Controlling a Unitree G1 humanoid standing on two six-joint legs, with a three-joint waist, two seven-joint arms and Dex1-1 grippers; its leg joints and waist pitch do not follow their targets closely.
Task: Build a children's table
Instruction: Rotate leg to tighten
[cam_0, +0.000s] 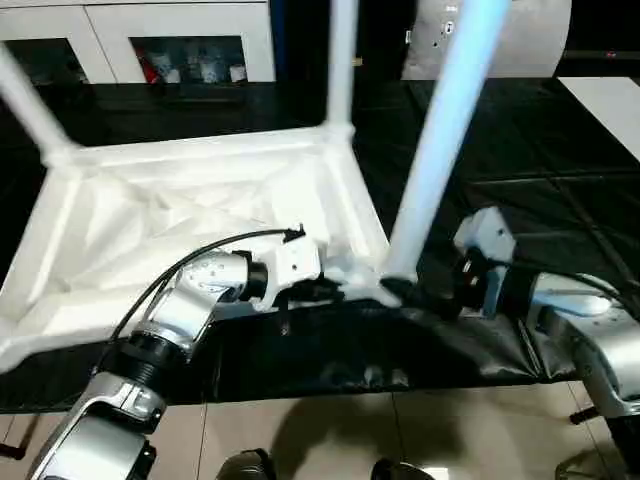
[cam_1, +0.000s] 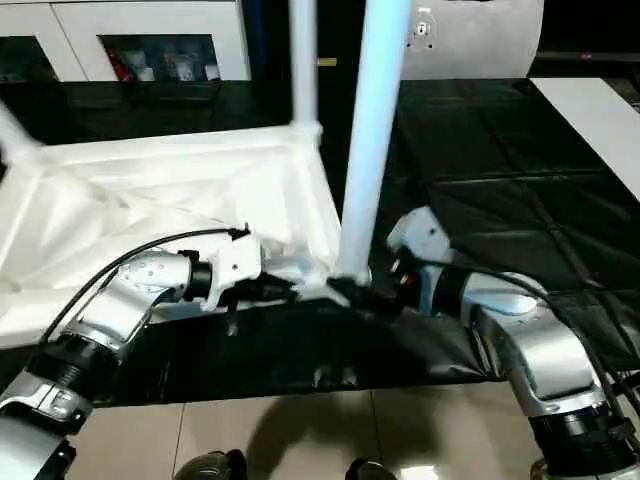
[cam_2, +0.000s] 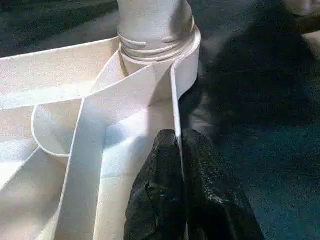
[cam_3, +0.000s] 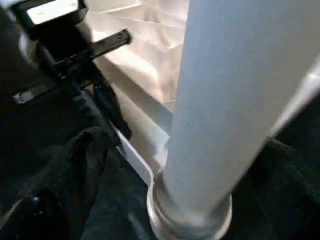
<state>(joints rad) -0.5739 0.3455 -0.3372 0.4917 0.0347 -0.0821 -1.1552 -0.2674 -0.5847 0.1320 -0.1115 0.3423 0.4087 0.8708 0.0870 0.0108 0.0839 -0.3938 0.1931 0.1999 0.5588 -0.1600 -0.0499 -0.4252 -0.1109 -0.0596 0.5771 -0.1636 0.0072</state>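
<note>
In the left half of the head views, the children's table top (cam_0: 190, 225) lies upside down on the black-covered surface (cam_0: 520, 160), ribbed underside facing up, its near edge close to the surface's front edge. Three legs show standing up from its corners: one at the upper left of the frame (cam_0: 25, 100), one at the far corner, upper centre (cam_0: 342, 60), and the nearest one (cam_0: 440, 140) rising from the near right corner socket (cam_2: 165, 55) and leaning toward the upper right.

Left end effector (cam_2: 181, 190): the two black fingers are pressed together on the thin rim wall of the table top, just short of the near corner socket. Left wrist view shows the wall running between the fingers, one finger (cam_2: 155, 195) on the inside, the other on the outside. Threads of the leg's collar are visible above the socket rim.

Right end effector (cam_0: 425, 297): sits low at the base of the nearest leg, lower centre-right in the head views, on the side away from the left one. Its fingers are spread; whether they are touching the leg I cannot tell. Right wrist view looks at the leg's base (cam_3: 192, 210) from close by.

White cabinet with glass doors (cam_0: 150, 40) along the top left. Tiled floor (cam_0: 330, 430) along the bottom.
</note>
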